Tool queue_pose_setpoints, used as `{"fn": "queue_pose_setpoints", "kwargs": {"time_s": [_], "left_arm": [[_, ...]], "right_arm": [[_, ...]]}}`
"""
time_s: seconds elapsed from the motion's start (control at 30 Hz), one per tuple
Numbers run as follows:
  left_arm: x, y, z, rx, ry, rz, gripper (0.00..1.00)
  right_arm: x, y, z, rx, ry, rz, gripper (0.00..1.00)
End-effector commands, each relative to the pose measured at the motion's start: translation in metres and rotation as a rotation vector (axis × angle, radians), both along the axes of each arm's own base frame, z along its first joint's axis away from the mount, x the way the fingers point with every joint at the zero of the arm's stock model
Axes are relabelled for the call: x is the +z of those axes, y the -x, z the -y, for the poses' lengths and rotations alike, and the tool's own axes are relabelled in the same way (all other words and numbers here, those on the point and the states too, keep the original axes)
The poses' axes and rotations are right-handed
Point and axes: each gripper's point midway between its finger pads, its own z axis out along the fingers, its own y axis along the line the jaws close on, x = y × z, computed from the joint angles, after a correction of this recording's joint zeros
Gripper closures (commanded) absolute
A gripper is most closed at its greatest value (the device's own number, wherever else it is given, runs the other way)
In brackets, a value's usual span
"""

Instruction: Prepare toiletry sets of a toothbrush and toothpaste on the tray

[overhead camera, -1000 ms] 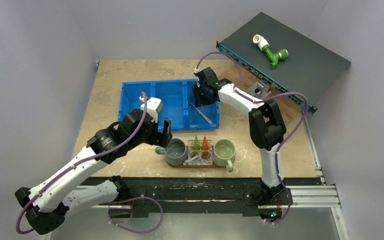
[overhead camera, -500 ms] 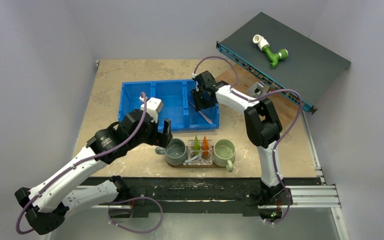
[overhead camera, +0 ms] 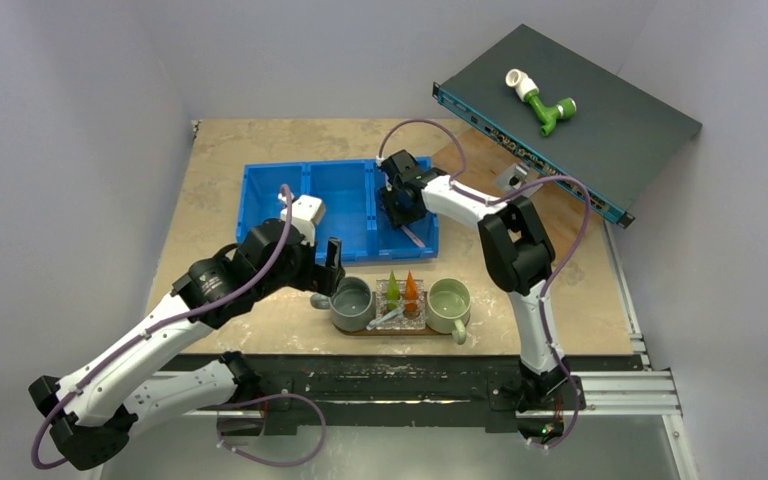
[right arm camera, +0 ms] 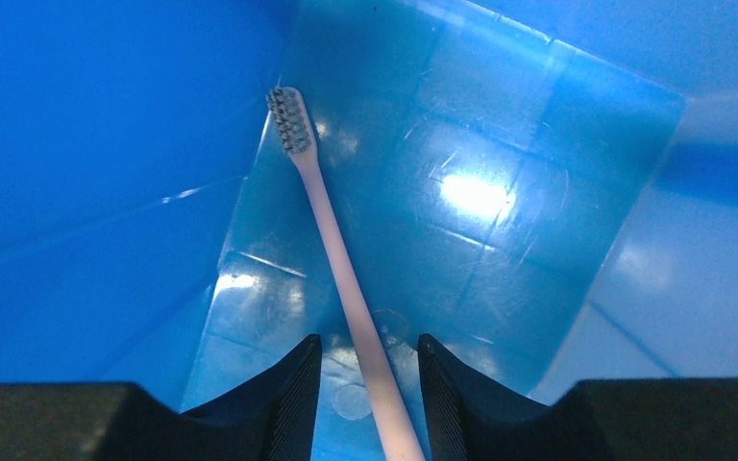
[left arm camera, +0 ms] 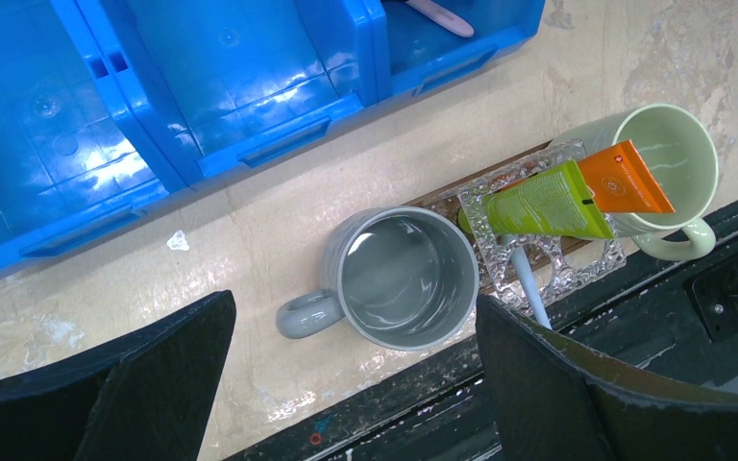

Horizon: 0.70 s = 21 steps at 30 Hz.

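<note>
- The right gripper [right arm camera: 370, 376] has its fingers apart, one on each side of the pink toothbrush [right arm camera: 344, 274] handle, with a sliver of gap on either side.
- That pink toothbrush lies flat on the floor of the blue bin [right arm camera: 548, 202], in its right-hand compartment, bristles pointing away from the fingers.
- The left gripper [left arm camera: 351, 307] hangs wide open above the grey mug [left arm camera: 404, 279], holding nothing.
- Beside that mug a clear holder [left arm camera: 591, 274] carries the green tube [left arm camera: 538, 202], the orange tube [left arm camera: 625, 178] and a pale toothbrush [left arm camera: 535, 298].
- The green mug [left arm camera: 673, 154] flanks the holder; both mugs and the holder sit on the tray [overhead camera: 405, 331].
</note>
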Motion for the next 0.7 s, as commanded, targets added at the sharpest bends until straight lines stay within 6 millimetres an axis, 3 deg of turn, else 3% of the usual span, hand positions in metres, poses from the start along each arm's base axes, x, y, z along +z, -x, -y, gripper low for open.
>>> {"fn": "queue_pose_setpoints", "kwargs": {"time_s": [0.0,0.4,0.53,0.67], "left_arm": [[0.015,-0.005,0.002,-0.002,0.036,0.045,0.05],[0.015,-0.003,0.001,-0.001,0.041,0.048,0.05],[0.015,-0.002,0.0,0.001,0.046,0.049,0.05],[0.016,-0.001,-0.001,0.002,0.053,0.05,0.05]], "right_arm": [[-0.004,0.004,0.005,0.015,0.107,0.022,0.6],[-0.011,0.02,0.005,0.029,0.174,0.02,0.81],[-0.011,0.023,0.008,0.015,0.188,0.019,0.98],[-0.007,0.025,0.009,0.004,0.18,0.024,1.0]]}}
